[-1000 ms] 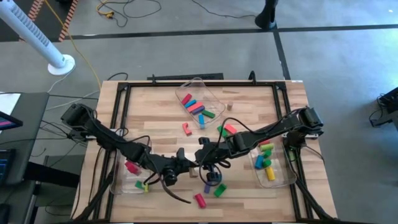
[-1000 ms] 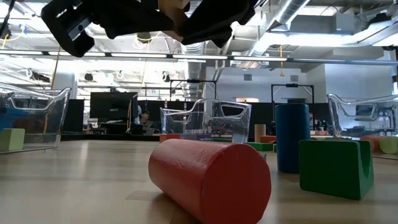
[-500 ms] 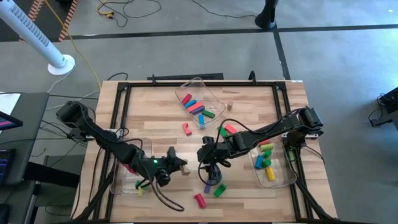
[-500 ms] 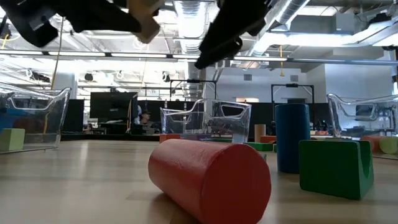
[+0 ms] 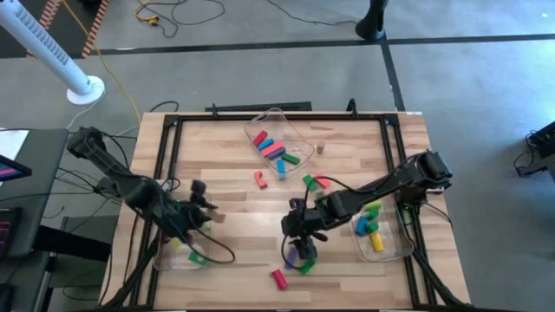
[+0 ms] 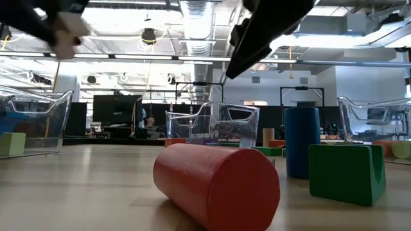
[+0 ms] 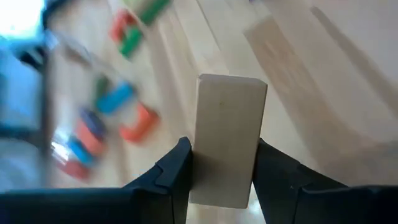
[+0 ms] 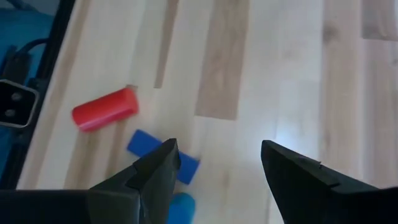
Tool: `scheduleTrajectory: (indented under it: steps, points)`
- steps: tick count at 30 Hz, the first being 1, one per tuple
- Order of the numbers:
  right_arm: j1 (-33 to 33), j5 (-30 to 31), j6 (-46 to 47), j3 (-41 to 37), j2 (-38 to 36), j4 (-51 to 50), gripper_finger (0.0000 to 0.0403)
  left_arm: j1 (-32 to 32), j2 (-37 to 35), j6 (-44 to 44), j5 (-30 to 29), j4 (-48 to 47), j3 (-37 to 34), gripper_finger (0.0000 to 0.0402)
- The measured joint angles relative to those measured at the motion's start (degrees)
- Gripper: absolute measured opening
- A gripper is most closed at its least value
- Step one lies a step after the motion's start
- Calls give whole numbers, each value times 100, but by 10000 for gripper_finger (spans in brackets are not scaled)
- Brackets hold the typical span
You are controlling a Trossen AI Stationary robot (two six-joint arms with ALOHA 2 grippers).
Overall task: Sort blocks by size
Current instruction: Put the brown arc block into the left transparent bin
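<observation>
While a rigid, light tan wooden block (image 7: 227, 140) is clamped across its flat sides by the left hand (image 7: 222, 171), the right hand (image 8: 214, 165) is held apart, empty.

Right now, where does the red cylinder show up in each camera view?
High view: red cylinder near the table's front edge, centre.
Low view: lying in the foreground, centre.
Left wrist view: not in it.
Right wrist view: on the wood beyond the fingers.
Shared landmark: the blue cylinder beside it.
</observation>
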Motion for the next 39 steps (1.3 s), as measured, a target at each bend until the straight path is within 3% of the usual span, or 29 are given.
scheduleTrajectory:
  steps: [6, 14, 26, 39]
  points:
    - [195, -9, 105, 0, 0, -29, 260, -143, -456, -1847, 972, -1066, 0, 135]
    - [494, -9, 108, 0, 0, -7, 260, -233, -372, -3084, 1773, -1722, -100, 135]
    - [834, 118, 96, 0, -2, 71, 260, -231, -167, -3878, 2440, -1748, -778, 136]
    - [896, 149, 106, 0, 2, 355, 260, -231, -168, -4051, 2411, -1447, -802, 168]
